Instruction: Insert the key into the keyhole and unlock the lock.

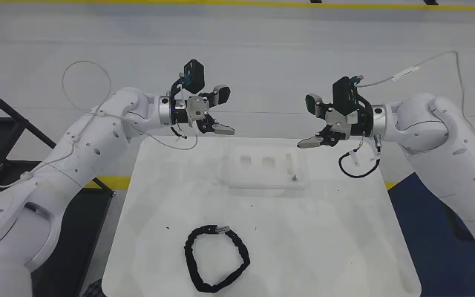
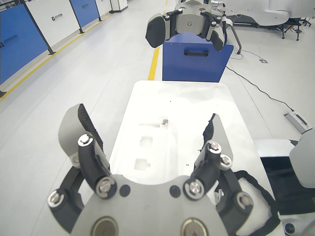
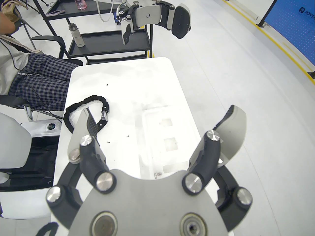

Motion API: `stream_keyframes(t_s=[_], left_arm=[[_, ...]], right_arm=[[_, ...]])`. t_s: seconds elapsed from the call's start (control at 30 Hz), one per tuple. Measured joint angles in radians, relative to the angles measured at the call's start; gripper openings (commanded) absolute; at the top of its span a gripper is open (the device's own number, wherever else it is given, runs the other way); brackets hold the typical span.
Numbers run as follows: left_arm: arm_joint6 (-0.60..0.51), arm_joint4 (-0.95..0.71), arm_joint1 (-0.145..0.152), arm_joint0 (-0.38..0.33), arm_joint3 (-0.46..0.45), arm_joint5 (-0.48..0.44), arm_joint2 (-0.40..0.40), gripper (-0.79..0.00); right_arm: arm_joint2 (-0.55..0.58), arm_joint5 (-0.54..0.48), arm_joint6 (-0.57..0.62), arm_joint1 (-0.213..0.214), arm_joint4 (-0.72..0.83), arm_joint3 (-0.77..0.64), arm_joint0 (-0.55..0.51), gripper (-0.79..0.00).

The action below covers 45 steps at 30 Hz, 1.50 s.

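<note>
It was a robotics test hall. Around the white table spread glossy pale floor with yellow lane lines. Blue-and-white partition panels stood well off from it, a blue cabinet past one end, a black shelf cart past the other.

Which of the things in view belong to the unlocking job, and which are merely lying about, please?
For the job: key in the white tray; black chain lock on the table; left gripper and right gripper, both with jaws open.
Lying about: blue cabinet; black shelf cart with a bottle on it.
</note>
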Motion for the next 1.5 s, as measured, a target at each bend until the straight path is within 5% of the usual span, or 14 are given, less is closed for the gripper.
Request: stream_keyframes(t_s=[0.9,1.27,1.5], left_arm=[[0.000,0.000,0.000,0.000,0.000,0.000,0.000,0.000],[0.000,0.000,0.000,0.000,0.000,0.000,0.000,0.000],[0.000,0.000,0.000,0.000,0.000,0.000,0.000,0.000]], right_arm=[[0.000,0.001,-0.001,0.000,-0.001,-0.001,-0.002,0.000],[-0.017,0.128,0.011,-0.004,-0.090,-0.005,-0.096,0.000],[-0.051,0.319,0.061,-0.020,-0.123,0.014,-0.145,0.000]])
